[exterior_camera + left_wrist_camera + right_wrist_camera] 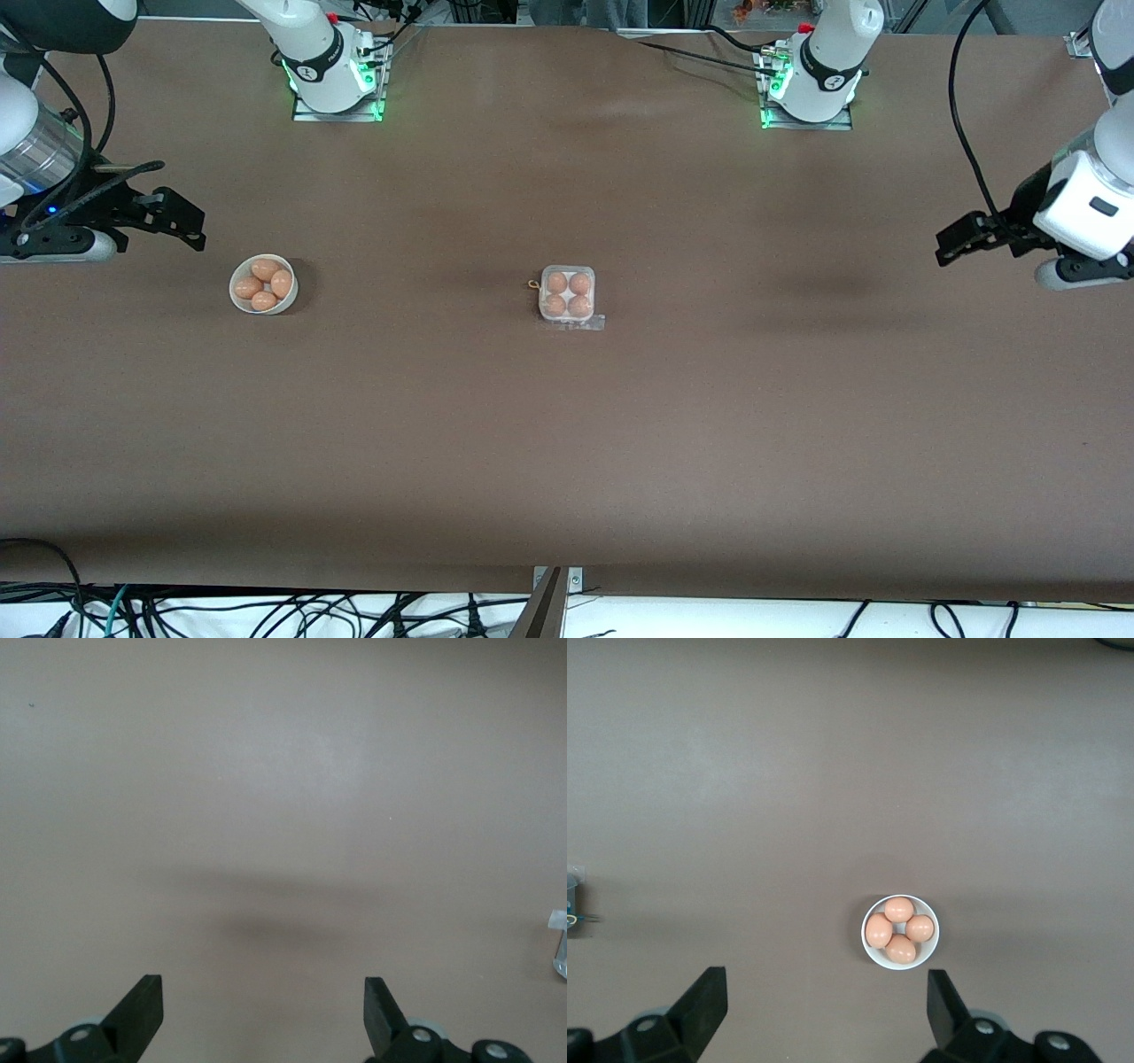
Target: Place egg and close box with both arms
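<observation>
Brown table. Box [567, 296] at centre, four eggs inside, lid apparently down. Bowl [263, 283] of eggs toward right arm's end. Left gripper [952, 246] and right gripper [190, 229] hover spread wide, empty. Box probably light, thin, slippery; press lid edges gently.

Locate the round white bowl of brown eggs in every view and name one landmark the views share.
Front view: the round white bowl of brown eggs sits toward the right arm's end of the table, well apart from the small clear-plastic egg carton.
Left wrist view: not in it; only the carton's edge shows.
Right wrist view: at lower centre.
Shared landmark: the carton, also at the right wrist view's edge.
</observation>
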`<state>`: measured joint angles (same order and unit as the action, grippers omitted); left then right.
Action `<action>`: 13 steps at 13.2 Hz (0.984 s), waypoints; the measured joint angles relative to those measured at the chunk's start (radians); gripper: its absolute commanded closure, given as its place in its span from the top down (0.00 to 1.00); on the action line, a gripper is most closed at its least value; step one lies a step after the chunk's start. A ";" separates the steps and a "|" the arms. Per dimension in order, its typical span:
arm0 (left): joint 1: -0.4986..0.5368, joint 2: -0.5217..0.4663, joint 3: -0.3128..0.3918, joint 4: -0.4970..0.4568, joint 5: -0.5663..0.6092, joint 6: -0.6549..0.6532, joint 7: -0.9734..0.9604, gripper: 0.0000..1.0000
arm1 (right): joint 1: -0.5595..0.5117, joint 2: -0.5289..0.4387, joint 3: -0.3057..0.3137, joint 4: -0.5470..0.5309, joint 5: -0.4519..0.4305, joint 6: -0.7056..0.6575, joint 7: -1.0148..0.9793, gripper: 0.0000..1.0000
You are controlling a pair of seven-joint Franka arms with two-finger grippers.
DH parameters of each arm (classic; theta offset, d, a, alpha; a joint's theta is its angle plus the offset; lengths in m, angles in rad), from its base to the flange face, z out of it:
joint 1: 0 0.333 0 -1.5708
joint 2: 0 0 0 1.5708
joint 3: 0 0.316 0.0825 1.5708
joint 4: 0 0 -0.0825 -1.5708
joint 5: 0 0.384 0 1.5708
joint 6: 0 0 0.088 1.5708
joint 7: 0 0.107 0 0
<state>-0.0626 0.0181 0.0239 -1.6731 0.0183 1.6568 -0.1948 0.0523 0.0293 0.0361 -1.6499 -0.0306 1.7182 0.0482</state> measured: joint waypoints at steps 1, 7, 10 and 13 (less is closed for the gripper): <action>0.000 -0.021 0.000 -0.029 0.000 -0.005 0.000 1.00 | 0.000 0.000 0.000 0.000 0.000 0.000 0.000 1.00; 0.042 -0.056 -0.018 -0.111 0.000 -0.011 0.069 1.00 | 0.000 0.000 -0.002 0.000 0.000 0.000 0.000 1.00; 0.053 -0.058 -0.030 -0.111 0.000 -0.011 0.074 1.00 | -0.002 0.000 -0.006 0.000 0.000 0.000 0.000 1.00; 0.054 -0.058 -0.031 -0.111 0.000 -0.011 0.080 1.00 | -0.004 0.000 -0.009 0.000 0.000 0.000 0.000 1.00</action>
